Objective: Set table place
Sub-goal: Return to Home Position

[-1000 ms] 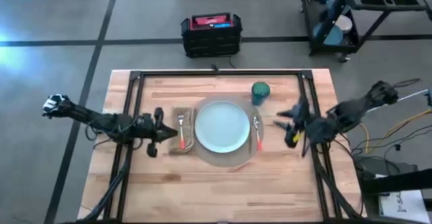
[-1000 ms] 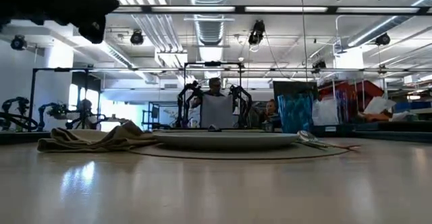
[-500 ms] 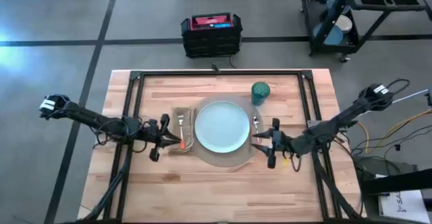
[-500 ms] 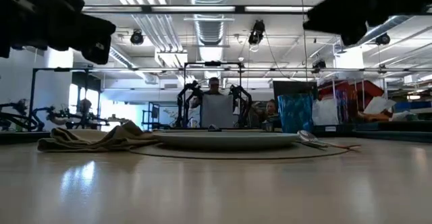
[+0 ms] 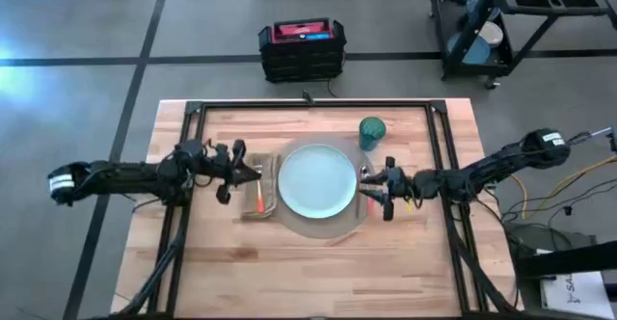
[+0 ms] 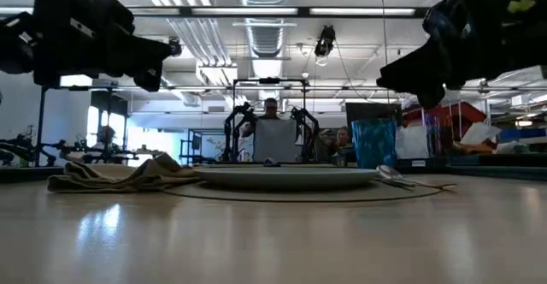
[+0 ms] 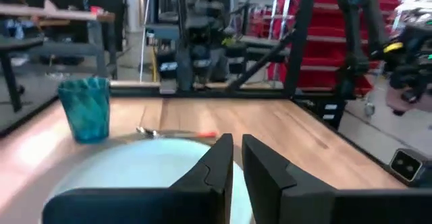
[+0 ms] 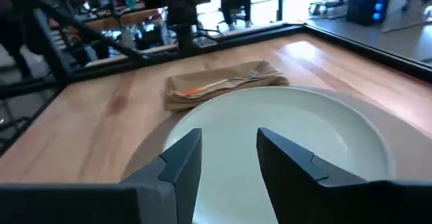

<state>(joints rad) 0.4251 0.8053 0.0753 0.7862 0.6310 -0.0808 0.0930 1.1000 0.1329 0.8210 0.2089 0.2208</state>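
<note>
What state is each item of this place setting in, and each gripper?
Plate: empty, centred on the mat.
Napkin: folded, left of plate.
Fork: lying on napkin.
Spoon: lying right of plate.
Cup: upright.
Left gripper: nearly closed, empty.
Right gripper: open, empty.

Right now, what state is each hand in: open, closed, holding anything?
Left hand: fingers nearly together, nothing between them, above the napkin beside the plate.
Right hand: open, empty, at the plate's other side.
</note>
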